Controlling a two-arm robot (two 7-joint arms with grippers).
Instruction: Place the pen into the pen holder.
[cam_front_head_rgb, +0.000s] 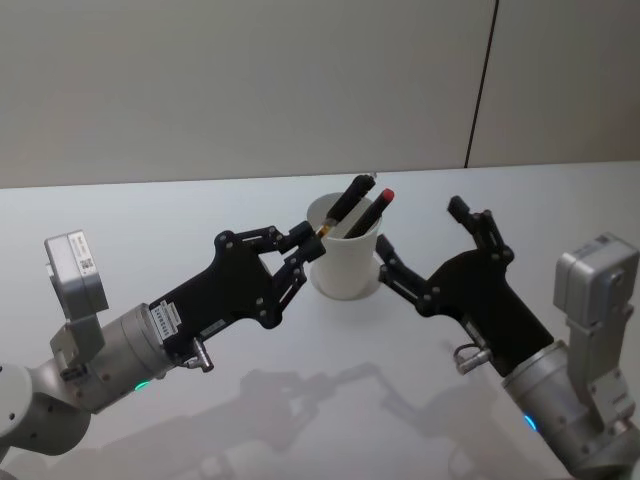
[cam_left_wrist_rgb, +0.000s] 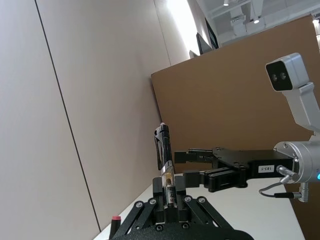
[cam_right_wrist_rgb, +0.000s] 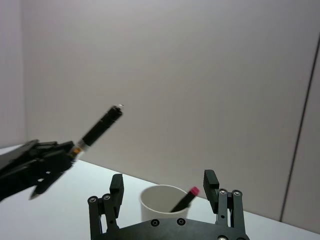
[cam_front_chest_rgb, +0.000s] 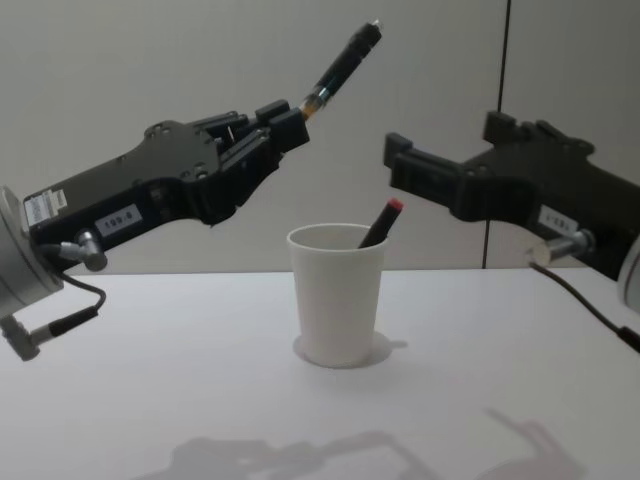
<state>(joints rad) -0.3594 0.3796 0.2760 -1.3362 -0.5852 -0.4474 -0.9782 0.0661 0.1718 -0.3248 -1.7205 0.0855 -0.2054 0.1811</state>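
Left fingers (cam_front_chest_rgb: 275, 125) around pen (cam_front_chest_rgb: 340, 65), above the pen holder (cam_front_chest_rgb: 336, 300)

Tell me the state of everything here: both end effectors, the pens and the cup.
Left end effector: shut on the black pen.
Black pen: held tilted, above the pen holder, not inside.
Pen holder: upright on the table.
Red-tipped pen: leaning inside the pen holder.
Right end effector: open, empty.
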